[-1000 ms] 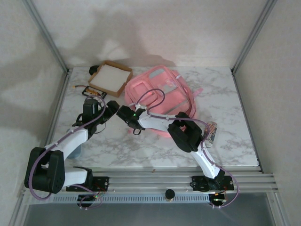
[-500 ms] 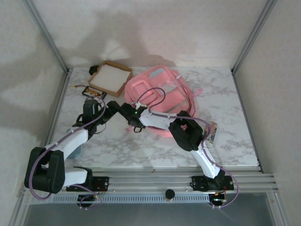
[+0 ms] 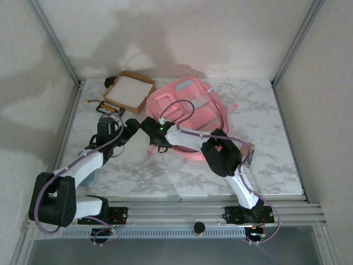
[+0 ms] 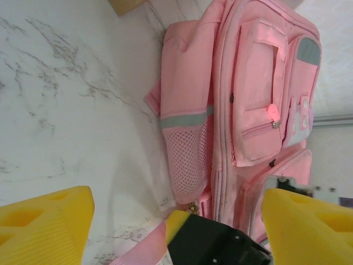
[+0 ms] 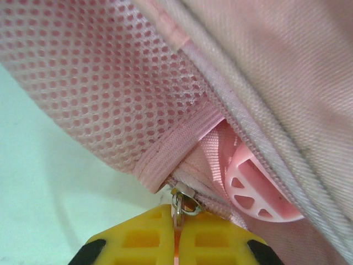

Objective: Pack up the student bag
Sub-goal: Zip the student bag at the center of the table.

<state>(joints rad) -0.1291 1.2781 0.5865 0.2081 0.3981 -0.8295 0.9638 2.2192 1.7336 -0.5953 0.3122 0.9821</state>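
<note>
The student bag (image 3: 193, 107) lies flat at the back middle of the table, a pink backpack with front pockets and a grey-blue panel. My right gripper (image 3: 151, 127) is at the bag's near left corner. In the right wrist view its yellow fingers (image 5: 138, 243) are shut on the metal zipper pull (image 5: 185, 201), just below the mesh side pocket (image 5: 110, 83). My left gripper (image 3: 131, 126) hovers right beside it, open with nothing held. In the left wrist view its yellow fingers (image 4: 44, 226) stand wide apart around the right gripper's black body (image 4: 220, 245), with the bag (image 4: 248, 99) beyond.
A shallow tan cardboard tray (image 3: 130, 91) sits at the back left, touching the bag's corner. A small dark item with orange parts (image 3: 108, 108) lies in front of it. A pink strap (image 4: 138, 248) trails on the marble. A striped object (image 3: 248, 152) lies by the right arm.
My right gripper has shifted a little toward the back along the bag's left corner, and has just shut on the pull. The left arm has hardly moved.
</note>
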